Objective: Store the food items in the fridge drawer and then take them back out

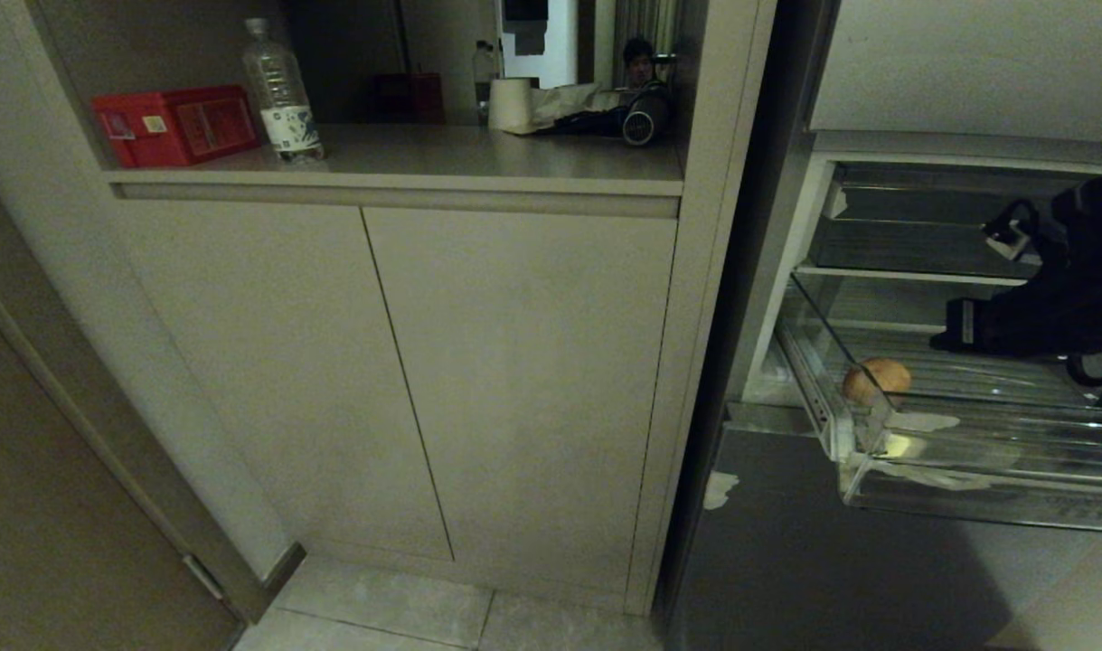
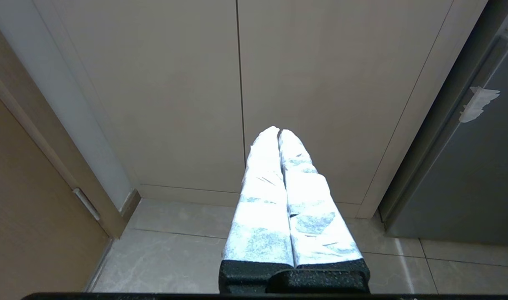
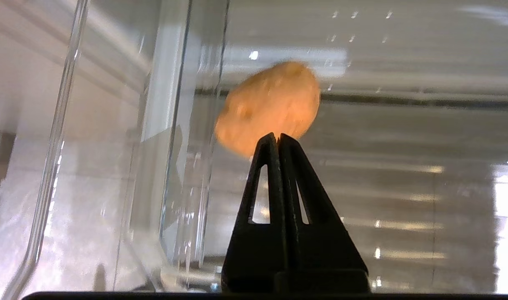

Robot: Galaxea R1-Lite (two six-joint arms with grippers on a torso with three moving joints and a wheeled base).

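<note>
Potato in the drawer, right claw empty

Head view, right edge: a tan potato (image 1: 876,380) (no green lump visible) lies in the fridge drawer (image 1: 966,452). Left wrist view: left claw (image 2: 279,131) pressed together, parked. Right wrist view: right claw (image 3: 276,135) pressed together, empty; retrieval remains.

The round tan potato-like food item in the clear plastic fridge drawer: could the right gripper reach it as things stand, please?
Probably yes: the right gripper is inside the open clear plastic fridge drawer, aimed at the round tan food item, nothing between. Its jaws are shut, so they must open first.
</note>
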